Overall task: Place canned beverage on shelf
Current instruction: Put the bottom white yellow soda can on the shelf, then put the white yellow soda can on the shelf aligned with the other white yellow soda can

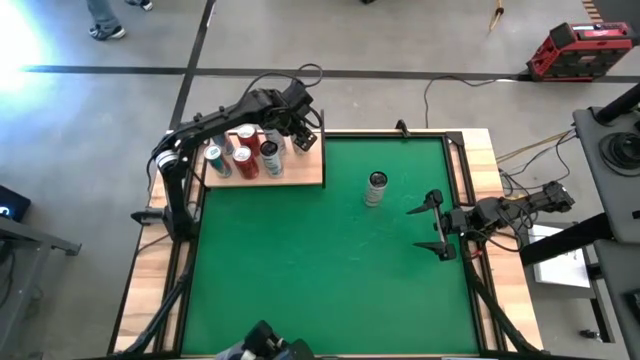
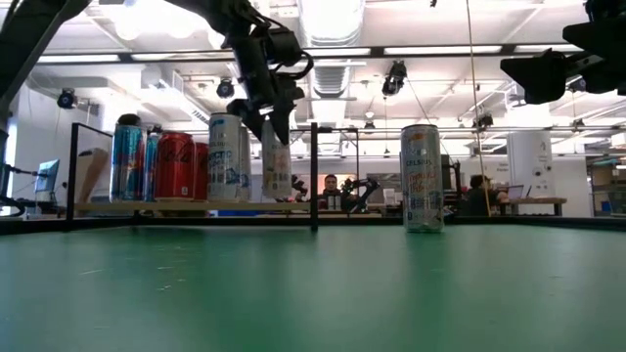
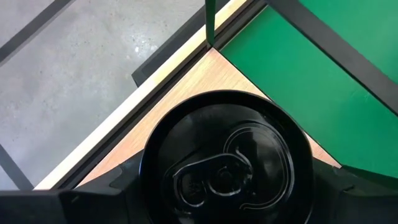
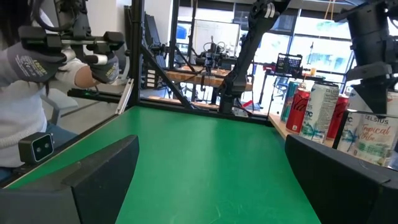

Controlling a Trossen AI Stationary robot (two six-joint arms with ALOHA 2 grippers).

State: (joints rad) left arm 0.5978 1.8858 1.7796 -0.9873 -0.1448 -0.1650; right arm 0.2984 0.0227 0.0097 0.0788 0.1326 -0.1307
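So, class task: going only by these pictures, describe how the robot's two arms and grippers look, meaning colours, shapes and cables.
Both arms are black, built of jointed segments. The left arm has a silvery joint near its base and black cables looping behind it; its left gripper is black. The right gripper has two slim black fingers on a crossbar, with dark wiring trailing along the right arm.

green mat [image 1: 320, 270], light-wood shelf [image 1: 300, 172], red can [image 2: 176, 166]

L fingers [image 1: 296, 133] clamped, R fingers [image 1: 432, 225] apart

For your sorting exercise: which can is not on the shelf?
The can standing alone on the green mat; the others cluster on the shelf.
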